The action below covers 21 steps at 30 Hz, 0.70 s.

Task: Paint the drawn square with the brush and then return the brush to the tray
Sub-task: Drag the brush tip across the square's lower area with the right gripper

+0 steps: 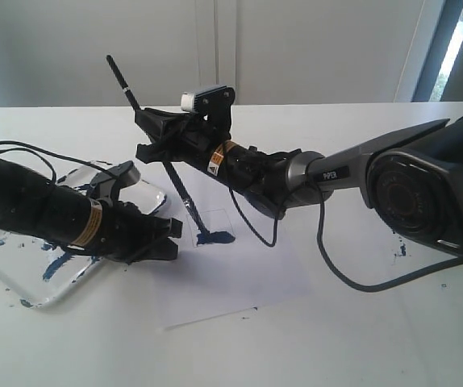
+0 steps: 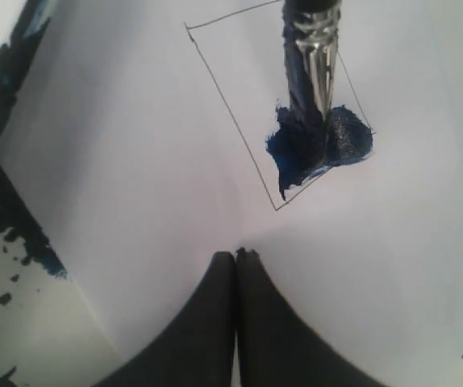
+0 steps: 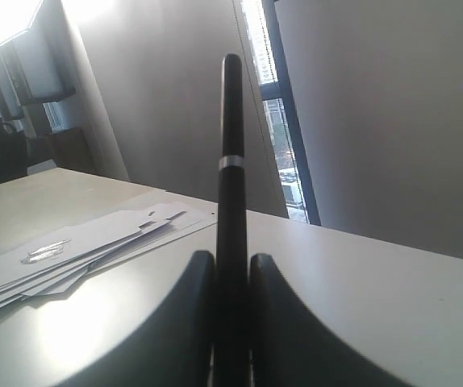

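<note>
The brush (image 1: 177, 189) stands steeply tilted, and my right gripper (image 1: 149, 134) is shut on the upper part of its black handle (image 3: 231, 161), well above the table. Its wet tip (image 2: 302, 149) touches the paper inside the drawn square (image 1: 213, 219), at the near corner, where a dark blue patch (image 2: 340, 139) has spread. Most of the square (image 2: 264, 81) is still white. My left gripper (image 1: 175, 230) is held shut and empty well above the table, left of the square, its fingertips (image 2: 236, 256) pressed together. The blue-smeared tray (image 1: 22, 278) sits under the left arm.
The white paper sheet (image 1: 239, 274) covers the middle of the white table. Black cables (image 1: 328, 258) hang from the right arm over the paper's right side. Small blue specks (image 1: 399, 250) dot the table at the right. In the right wrist view, stacked papers (image 3: 78, 242) lie on another table.
</note>
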Tool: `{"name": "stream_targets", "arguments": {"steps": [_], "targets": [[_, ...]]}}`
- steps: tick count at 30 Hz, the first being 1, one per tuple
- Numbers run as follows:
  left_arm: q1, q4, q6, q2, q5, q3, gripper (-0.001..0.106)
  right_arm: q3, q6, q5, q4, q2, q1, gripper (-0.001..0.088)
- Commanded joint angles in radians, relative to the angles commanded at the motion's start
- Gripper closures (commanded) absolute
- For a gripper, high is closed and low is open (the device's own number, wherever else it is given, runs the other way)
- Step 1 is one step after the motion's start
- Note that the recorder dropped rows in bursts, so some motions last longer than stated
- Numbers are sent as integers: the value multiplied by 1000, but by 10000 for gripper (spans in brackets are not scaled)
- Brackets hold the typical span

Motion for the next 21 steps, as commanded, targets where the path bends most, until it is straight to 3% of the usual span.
{"name": "stream_targets", "arguments": {"steps": [8,21], "targets": [[0,0,0,69,-58,4,1004,-4,0,-17,2,0,2,868],[0,0,0,69,-87,4,1004,-80,-34,92,5,2,-7,868]]}}
